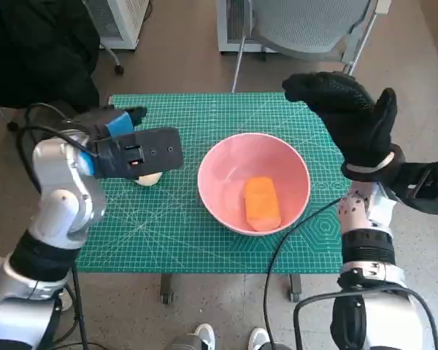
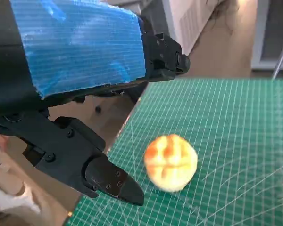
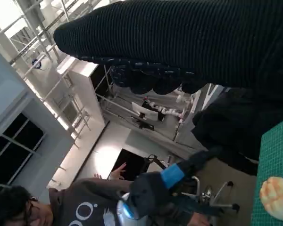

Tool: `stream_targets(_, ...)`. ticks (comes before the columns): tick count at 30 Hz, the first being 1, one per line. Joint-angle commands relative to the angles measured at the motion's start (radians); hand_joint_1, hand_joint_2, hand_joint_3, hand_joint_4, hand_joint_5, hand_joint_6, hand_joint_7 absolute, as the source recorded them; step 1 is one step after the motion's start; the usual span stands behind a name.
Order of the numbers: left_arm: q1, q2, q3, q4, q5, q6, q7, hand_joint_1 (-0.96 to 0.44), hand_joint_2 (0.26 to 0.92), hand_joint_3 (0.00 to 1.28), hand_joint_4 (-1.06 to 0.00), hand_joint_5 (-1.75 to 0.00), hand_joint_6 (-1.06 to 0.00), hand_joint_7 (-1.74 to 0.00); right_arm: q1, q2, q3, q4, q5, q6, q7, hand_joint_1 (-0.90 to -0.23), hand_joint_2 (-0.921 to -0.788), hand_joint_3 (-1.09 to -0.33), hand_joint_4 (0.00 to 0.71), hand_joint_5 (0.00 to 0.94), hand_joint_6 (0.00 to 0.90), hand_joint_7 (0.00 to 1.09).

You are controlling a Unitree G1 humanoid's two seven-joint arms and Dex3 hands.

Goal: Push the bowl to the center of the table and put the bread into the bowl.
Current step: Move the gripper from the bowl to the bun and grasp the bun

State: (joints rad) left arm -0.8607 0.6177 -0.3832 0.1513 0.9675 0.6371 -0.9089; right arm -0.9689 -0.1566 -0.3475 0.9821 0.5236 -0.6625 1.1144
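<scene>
My left hand (image 2: 80,117) hovered open, holding nothing, above the bread (image 2: 170,162) just beneath its fingers; the bowl (image 1: 253,182) already sat central, so grasping and dropping remained.

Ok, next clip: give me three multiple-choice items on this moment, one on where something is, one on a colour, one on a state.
1. Where does the round bun lie?
A. in the bowl
B. on the mat beside the bowl, near the left hand
C. on the floor

2. What colour is the bowl?
A. pink
B. white
C. blue

3. What is the right hand doing?
A. holding the bun
B. pressing on the bowl's rim
C. raised above the table, holding nothing

Answers:
1 B: the left wrist view shows the bun on the green mat just beyond the left hand, outside the bowl.
2 A: the head view shows a pink bowl with an orange bread piece inside.
3 C: in the head view the gloved hand hangs apart from the bowl with nothing in it.
</scene>
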Motion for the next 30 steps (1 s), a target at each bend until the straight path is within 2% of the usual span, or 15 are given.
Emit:
stream_targets(1, -0.043, -0.010, -0.011, 0.063, -0.005, -0.013, 0.018, -0.24, 0.683, 0.00, 0.00, 0.00, -0.14, 0.00, 0.005, -0.011, 0.001, -0.002, -0.010, 0.005, -0.004, -0.642, -0.921, -0.708, 0.179, 0.002, 0.255, 0.01)
stream_targets(12, -0.113, -0.040, -0.037, 0.292, -0.043, -0.102, 0.088, -0.28, 0.689, 0.01, -0.01, -0.01, -0.13, 0.00, 0.006, -0.016, 0.004, -0.012, -0.014, 0.010, -0.013, -0.640, -0.921, -0.716, 0.177, 0.001, 0.253, 0.00)
stream_targets(16, -0.145, -0.054, -0.045, 0.374, -0.062, -0.131, 0.113, -0.31, 0.700, 0.01, -0.25, -0.08, -0.13, 0.00, 0.006, -0.019, 0.004, -0.011, -0.016, 0.012, -0.019, -0.639, -0.921, -0.714, 0.175, 0.000, 0.252, 0.00)
stream_targets(17, -0.151, -0.057, -0.046, 0.391, -0.067, -0.135, 0.118, -0.32, 0.701, 0.01, -0.27, -0.20, -0.13, 0.00, 0.006, -0.020, 0.004, -0.010, -0.016, 0.012, -0.020, -0.638, -0.921, -0.714, 0.175, 0.000, 0.252, 0.00)
stream_targets(19, -0.164, -0.065, -0.049, 0.424, -0.074, -0.144, 0.129, -0.32, 0.703, 0.01, -0.19, -0.75, -0.13, 0.00, 0.007, -0.020, 0.005, -0.013, -0.018, 0.013, -0.023, -0.636, -0.921, -0.711, 0.176, 0.000, 0.253, 0.00)
stream_targets(20, -0.170, -0.069, -0.051, 0.441, -0.078, -0.147, 0.136, -0.31, 0.703, 0.01, -0.18, -0.85, -0.13, 0.00, 0.008, -0.020, 0.005, -0.016, -0.018, 0.014, -0.024, -0.636, -0.921, -0.711, 0.175, 0.000, 0.253, 0.00)
stream_targets(21, -0.175, -0.072, -0.052, 0.455, -0.083, -0.150, 0.142, -0.31, 0.703, 0.01, -0.14, -1.07, -0.13, 0.00, 0.008, -0.019, 0.006, -0.017, -0.019, 0.015, -0.025, -0.638, -0.921, -0.710, 0.176, 0.000, 0.254, 0.00)
stream_targets(23, -0.185, -0.080, -0.059, 0.490, -0.088, -0.163, 0.162, -0.30, 0.703, 0.00, -0.09, -1.37, -0.13, 0.00, 0.010, -0.020, 0.006, -0.021, -0.020, 0.017, -0.026, -0.640, -0.921, -0.709, 0.175, 0.000, 0.254, 0.00)
stream_targets(25, -0.196, -0.089, -0.068, 0.528, -0.090, -0.177, 0.182, -0.30, 0.703, 0.00, -0.05, -1.53, -0.13, 0.00, 0.012, -0.021, 0.006, -0.026, -0.021, 0.019, -0.027, -0.641, -0.921, -0.709, 0.175, 0.000, 0.255, 0.00)
stream_targets(30, -0.227, -0.120, -0.089, 0.637, -0.100, -0.214, 0.241, -0.31, 0.704, 0.00, -0.03, -1.69, -0.13, 0.00, 0.016, -0.022, 0.009, -0.038, -0.024, 0.023, -0.034, -0.646, -0.921, -0.711, 0.175, 0.000, 0.256, 0.01)
